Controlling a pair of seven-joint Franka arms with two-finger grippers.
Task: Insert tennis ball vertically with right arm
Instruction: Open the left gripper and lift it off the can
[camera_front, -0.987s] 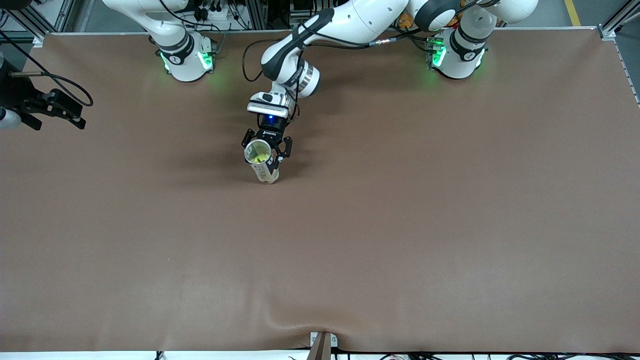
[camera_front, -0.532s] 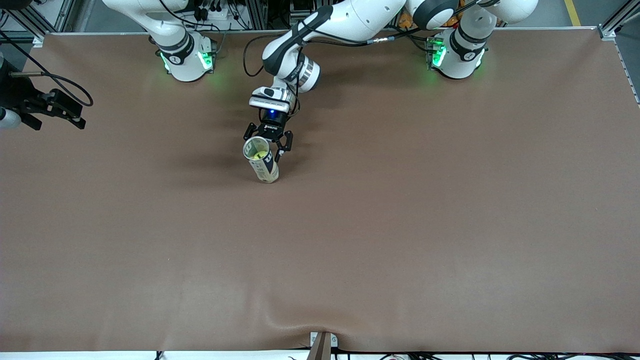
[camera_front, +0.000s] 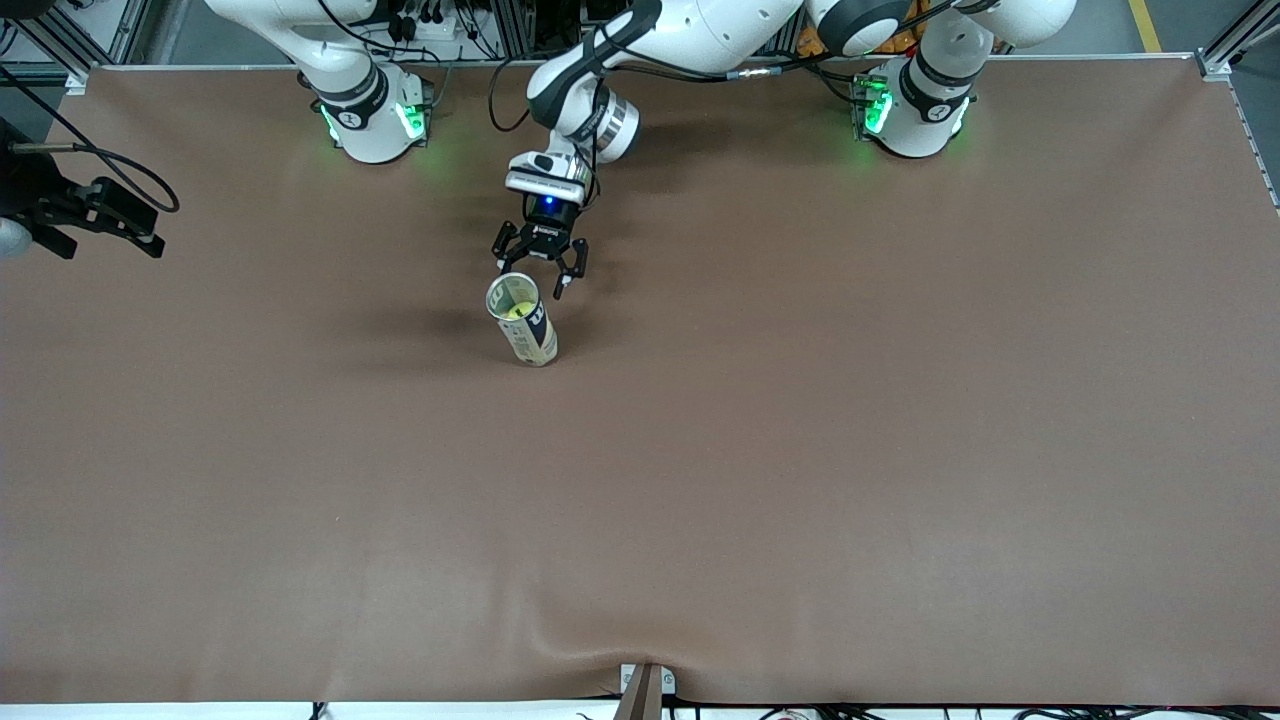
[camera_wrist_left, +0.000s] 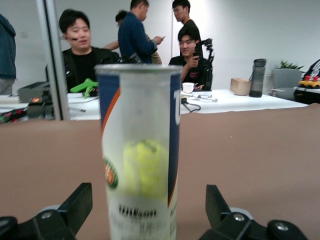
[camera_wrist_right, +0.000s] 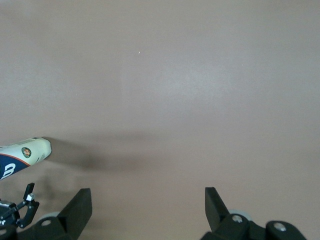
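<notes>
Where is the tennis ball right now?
The tennis ball sits inside the upright clear can, which stands on the table's robot-side half, nearer the right arm's end. The open left claw is right beside the can's rim, not gripping it.

The can (camera_wrist_left: 140, 155) runs off the left wrist view's edge (its base unseen), blurring the ball (camera_wrist_left: 142, 167) inside.
</notes>
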